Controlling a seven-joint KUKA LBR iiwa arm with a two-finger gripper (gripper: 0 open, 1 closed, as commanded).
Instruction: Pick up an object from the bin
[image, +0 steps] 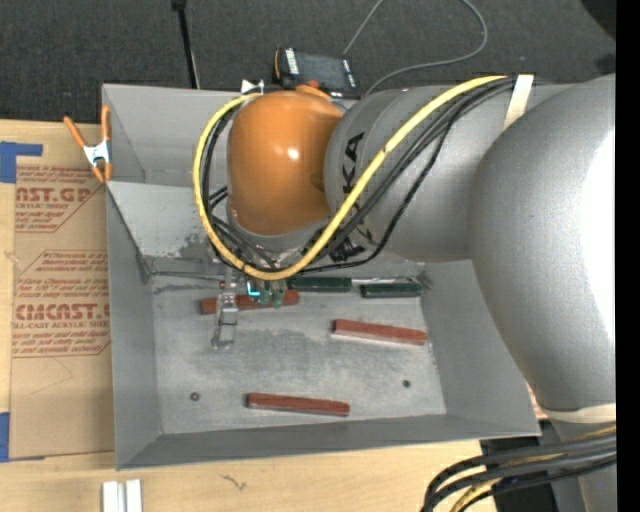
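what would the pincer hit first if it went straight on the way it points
Probably the bare grey bin floor: the pincer points down just beside a red-brown stick at the floor's far side. Depth is unclear, so it could brush that stick.

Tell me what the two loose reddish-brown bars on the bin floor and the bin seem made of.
Front bar: reddish-brown, matte, flat-sided; probably wood or plastic. Right bar: same colour, paler lower edge; likely the same. Bin: grey metal, dull finish, scuffed floor.
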